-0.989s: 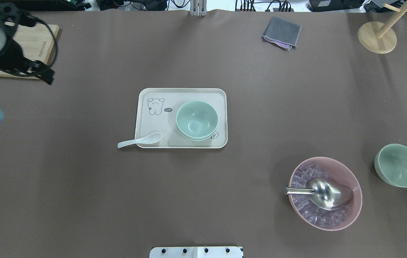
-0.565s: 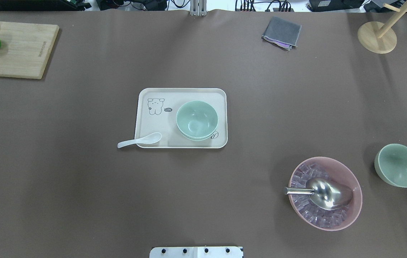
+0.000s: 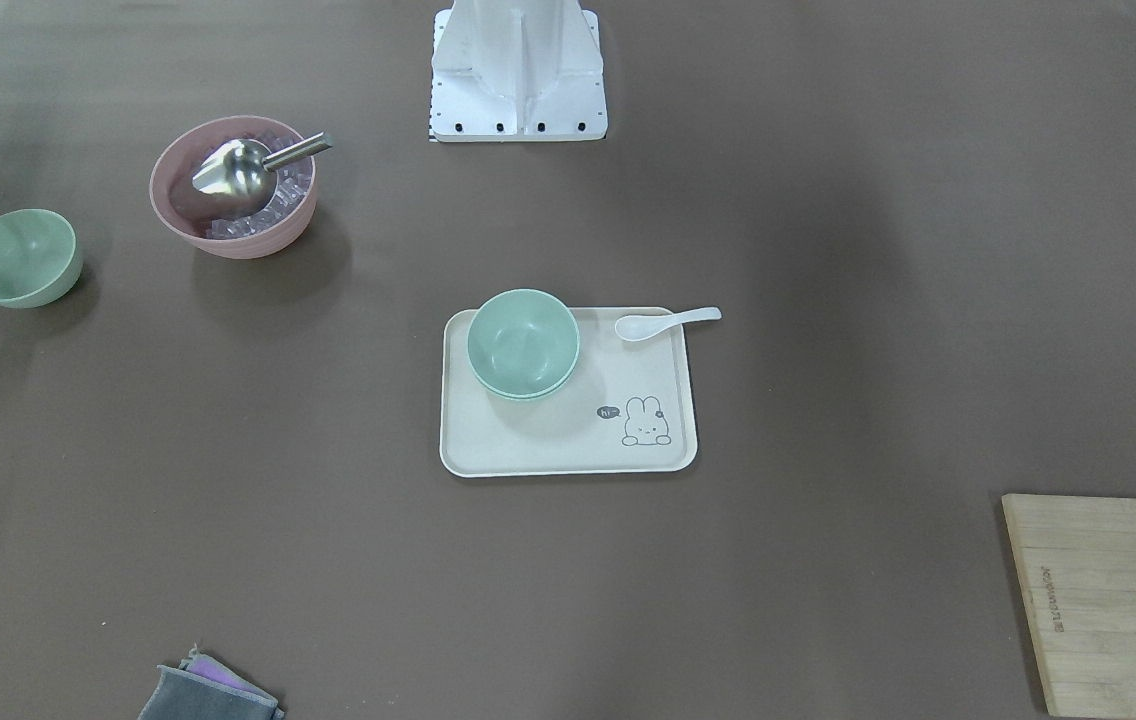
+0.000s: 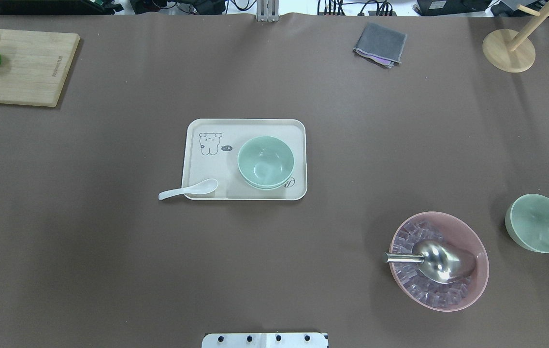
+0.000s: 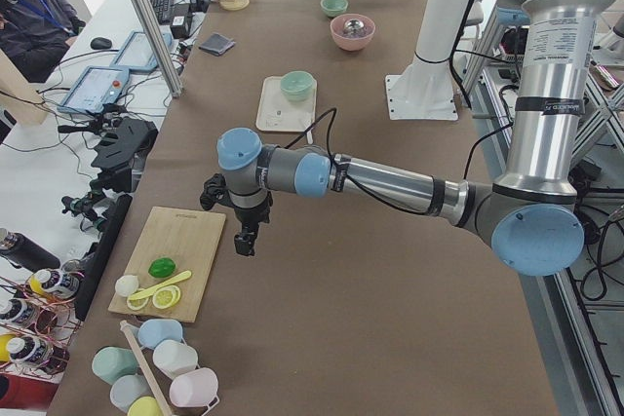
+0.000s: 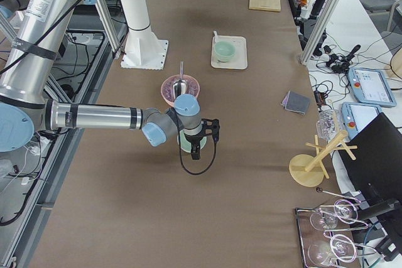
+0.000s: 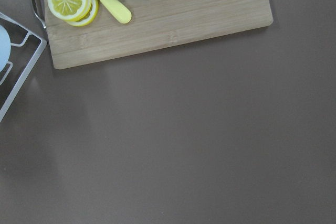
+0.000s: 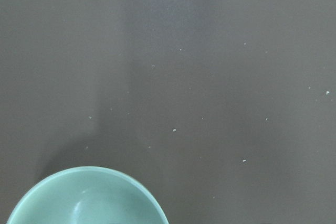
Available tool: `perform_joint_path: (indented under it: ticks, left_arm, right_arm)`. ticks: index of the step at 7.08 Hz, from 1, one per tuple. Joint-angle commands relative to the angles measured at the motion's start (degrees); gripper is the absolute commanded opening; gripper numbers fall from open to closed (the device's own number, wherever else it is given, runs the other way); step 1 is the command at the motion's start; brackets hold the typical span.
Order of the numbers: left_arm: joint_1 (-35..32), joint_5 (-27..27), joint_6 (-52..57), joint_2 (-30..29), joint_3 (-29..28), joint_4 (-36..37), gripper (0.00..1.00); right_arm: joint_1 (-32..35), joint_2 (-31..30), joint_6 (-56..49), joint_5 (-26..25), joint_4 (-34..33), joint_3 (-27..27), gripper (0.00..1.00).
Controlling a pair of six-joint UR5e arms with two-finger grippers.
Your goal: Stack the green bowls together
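Observation:
Two green bowls sit nested as a stack (image 4: 265, 162) on the right half of a cream tray (image 4: 207, 166); the stack also shows in the front view (image 3: 523, 345). The third green bowl (image 4: 538, 223) stands alone near the table's right edge and fills the bottom of the right wrist view (image 8: 86, 198). My right gripper (image 6: 195, 150) hangs just above and beside this bowl; only a black sliver of it shows overhead, so I cannot tell its state. My left gripper (image 5: 242, 244) hangs next to the cutting board, far from the bowls; I cannot tell its state.
A pink bowl (image 4: 439, 261) with ice cubes and a metal scoop stands left of the lone bowl. A white spoon (image 4: 187, 189) leans on the tray's near left corner. A cutting board (image 4: 18, 67) with lime and lemon, a grey cloth (image 4: 380, 43) and a wooden stand (image 4: 509, 48) lie along the far edge.
My left arm has left the overhead view at the left, uncovering the cutting board. The black part of my right gripper has moved along the right edge toward the lone bowl.

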State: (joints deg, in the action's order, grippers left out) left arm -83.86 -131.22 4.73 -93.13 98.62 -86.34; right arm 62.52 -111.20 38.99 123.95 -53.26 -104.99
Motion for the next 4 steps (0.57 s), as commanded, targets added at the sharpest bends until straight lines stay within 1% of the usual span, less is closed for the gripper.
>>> perform_joint_path:
  ticks: [1, 4]
  left_arm:
    - [-0.34, 0.08, -0.33, 0.32, 0.43, 0.2, 0.98]
    - [-0.34, -0.09, -0.42, 0.32, 0.52, 0.38, 0.98]
  right_arm:
    - [-4.58, 0.55, 3.37, -1.94, 0.27, 0.4, 0.84]
    - [-7.14, 0.29, 3.37, -2.4, 0.35, 0.93, 0.66]
